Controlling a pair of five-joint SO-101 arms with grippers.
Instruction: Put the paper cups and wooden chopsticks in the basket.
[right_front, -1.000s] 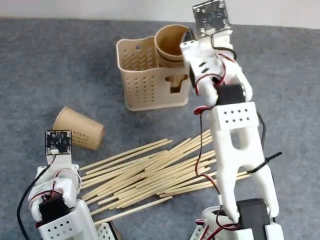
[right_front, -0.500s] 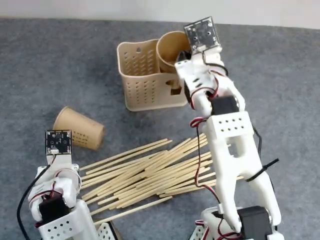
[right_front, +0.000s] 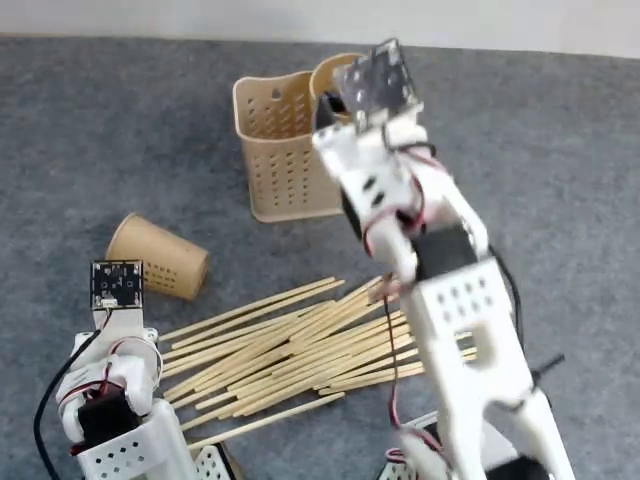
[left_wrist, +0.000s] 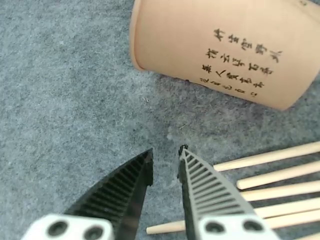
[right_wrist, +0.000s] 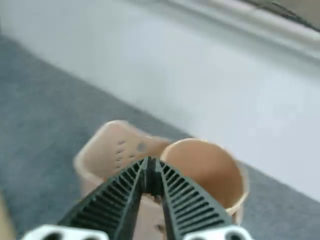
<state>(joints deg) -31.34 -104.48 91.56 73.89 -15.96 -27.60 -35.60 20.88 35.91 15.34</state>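
- Grey carpeted table (right_front: 100, 130), with a pale wall strip (right_front: 200, 15) along its 12 o'clock edge in the high view.
- The basket (right_front: 280, 160) stood upright at about 12 o'clock from table centre.
- An upright cup (right_front: 335, 72) sat inside the basket at its 3 o'clock end. Your right wrist view showed the same cup (right_wrist: 205, 165) in the basket (right_wrist: 112, 150).
- The second cup (right_front: 158, 256) lay on its side on the table at about 9 o'clock, well apart from the basket.
- The wooden chopsticks (right_front: 290, 350) lay in a loose fanned pile on the table at about 6 o'clock.
- Your left gripper (left_wrist: 166, 150) hung low over the carpet, between the second cup (left_wrist: 220, 50) and the near chopstick ends (left_wrist: 270, 175). Its fingers were a little apart, with nothing between them, and touched neither.
- Your right gripper (right_wrist: 152, 162) was above the basket, pointed at the upright cup. Its fingers were pressed together and empty.
- Your right arm (right_front: 440, 300) stretched from about 5 o'clock over the chopsticks toward the basket.
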